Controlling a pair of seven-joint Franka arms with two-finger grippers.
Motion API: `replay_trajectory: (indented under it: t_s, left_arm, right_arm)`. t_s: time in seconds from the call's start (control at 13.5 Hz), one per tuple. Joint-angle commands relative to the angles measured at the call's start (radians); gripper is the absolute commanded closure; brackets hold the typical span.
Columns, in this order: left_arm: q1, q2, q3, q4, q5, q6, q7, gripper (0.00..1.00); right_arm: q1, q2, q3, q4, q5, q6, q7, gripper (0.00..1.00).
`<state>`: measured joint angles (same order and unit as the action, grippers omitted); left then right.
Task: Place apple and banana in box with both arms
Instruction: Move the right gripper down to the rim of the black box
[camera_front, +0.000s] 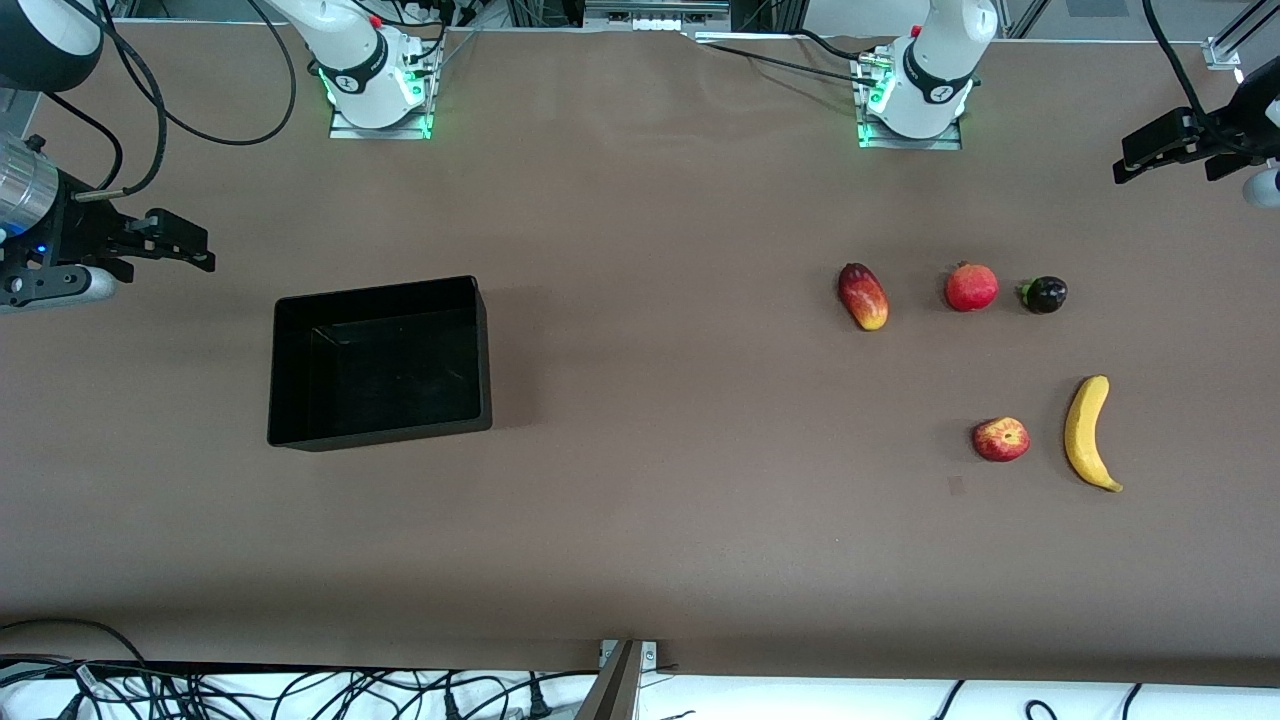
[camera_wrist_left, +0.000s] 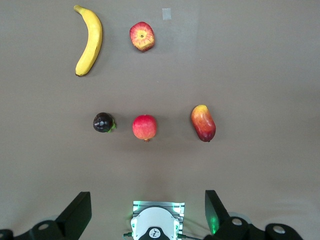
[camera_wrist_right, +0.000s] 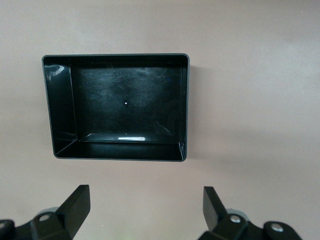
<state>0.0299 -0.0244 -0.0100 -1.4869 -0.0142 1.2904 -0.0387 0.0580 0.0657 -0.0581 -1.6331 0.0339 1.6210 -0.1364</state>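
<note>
The red-and-yellow apple (camera_front: 1001, 439) lies on the table toward the left arm's end, beside the yellow banana (camera_front: 1087, 432). Both show in the left wrist view, the apple (camera_wrist_left: 142, 36) and the banana (camera_wrist_left: 89, 41). The black box (camera_front: 375, 291) stands empty toward the right arm's end and shows in the right wrist view (camera_wrist_right: 62, 115). My left gripper (camera_front: 1128, 166) hangs open and empty, high over its end of the table, and shows in its own view (camera_wrist_left: 146, 198). My right gripper (camera_front: 203, 256) is open and empty, high beside the box, and shows in its own view (camera_wrist_right: 145, 196).
An elongated red-yellow fruit (camera_front: 863, 296), a round red fruit (camera_front: 971, 287) and a small dark fruit (camera_front: 1043, 294) lie in a row, farther from the front camera than the apple and banana. The arms' bases (camera_front: 910, 100) stand along the table's back edge.
</note>
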Motion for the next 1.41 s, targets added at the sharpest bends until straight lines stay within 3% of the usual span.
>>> replay_trajectory:
  t_s: [0.0, 0.3, 0.44, 0.74, 0.96, 1.33]
  left_arm:
    - [0.008, -0.005, -0.004, -0.006, -0.013, 0.004, 0.003, 0.00]
    - [0.008, -0.005, -0.002, -0.006, -0.013, 0.006, 0.003, 0.00]
    - [0.008, -0.005, -0.002, -0.010, -0.013, 0.010, 0.003, 0.00]
    - [0.008, -0.002, -0.002, -0.016, -0.013, 0.021, 0.002, 0.00]
    - [0.008, -0.002, -0.004, -0.021, -0.013, 0.026, 0.002, 0.00]
    - [0.007, 0.072, -0.002, -0.053, -0.013, 0.156, -0.003, 0.00]
  right_arm:
    - [-0.018, -0.009, 0.020, 0.001, -0.020, -0.018, 0.012, 0.00]
    - [-0.020, 0.017, 0.018, 0.006, -0.023, -0.010, 0.008, 0.00]
    - [-0.020, 0.077, 0.017, -0.016, -0.078, 0.005, 0.006, 0.00]
    - [-0.032, 0.126, -0.006, -0.248, -0.098, 0.316, 0.011, 0.00]
    - [-0.037, 0.187, -0.029, -0.361, -0.091, 0.501, 0.008, 0.00]
    - [-0.066, 0.264, -0.031, -0.450, -0.075, 0.652, 0.005, 0.04]
